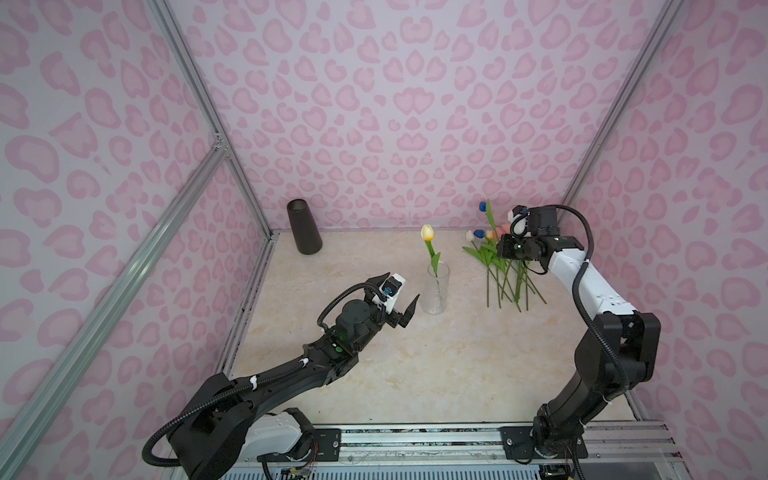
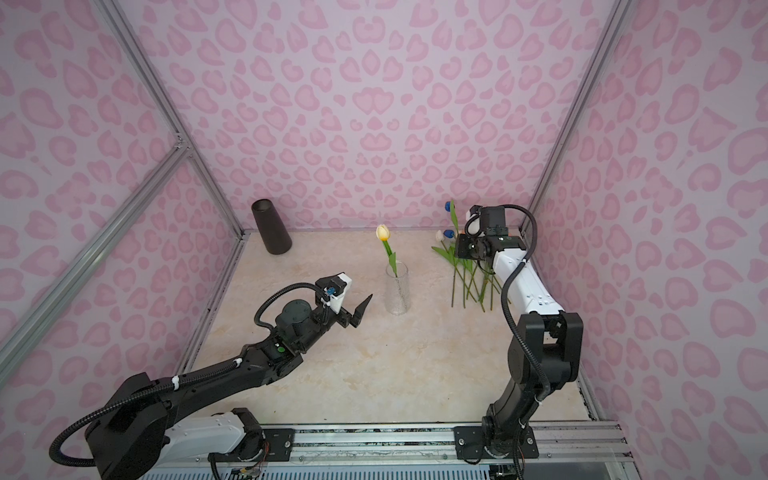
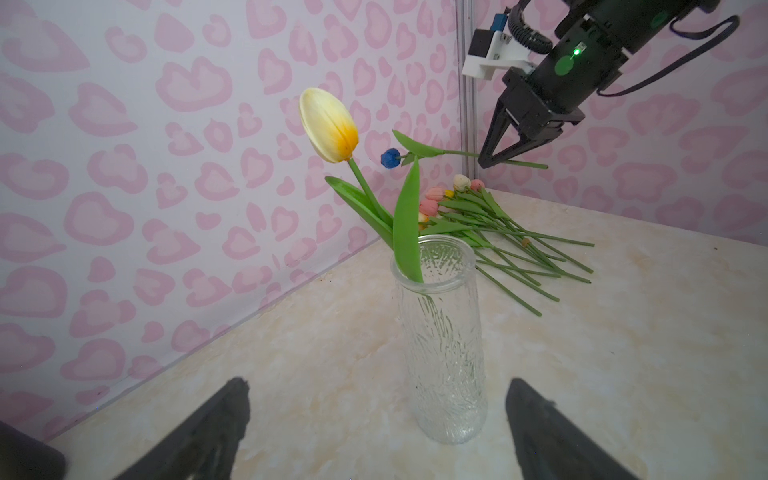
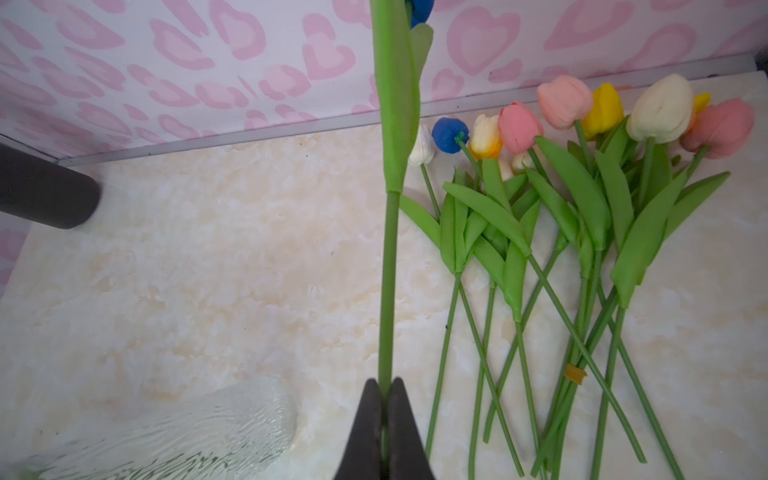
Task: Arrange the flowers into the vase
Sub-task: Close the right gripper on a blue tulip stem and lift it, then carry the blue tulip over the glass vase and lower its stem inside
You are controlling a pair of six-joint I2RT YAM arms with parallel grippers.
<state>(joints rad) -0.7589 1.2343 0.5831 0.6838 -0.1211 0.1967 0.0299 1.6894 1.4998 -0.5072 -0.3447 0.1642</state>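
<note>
Blue tulip [image 4: 388,249]: wrist view shows right gripper [image 4: 384,395] pinching its stem; left gripper [image 3: 376,384] spread.

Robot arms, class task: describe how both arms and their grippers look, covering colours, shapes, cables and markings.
The left arm and right arm are mostly black jointed links, each with one white shell section and a black ribbed cable alongside. A round green dot marks each wrist. The left gripper and right gripper have black, tapered, pointed fingers beside a white camera mount.
</note>
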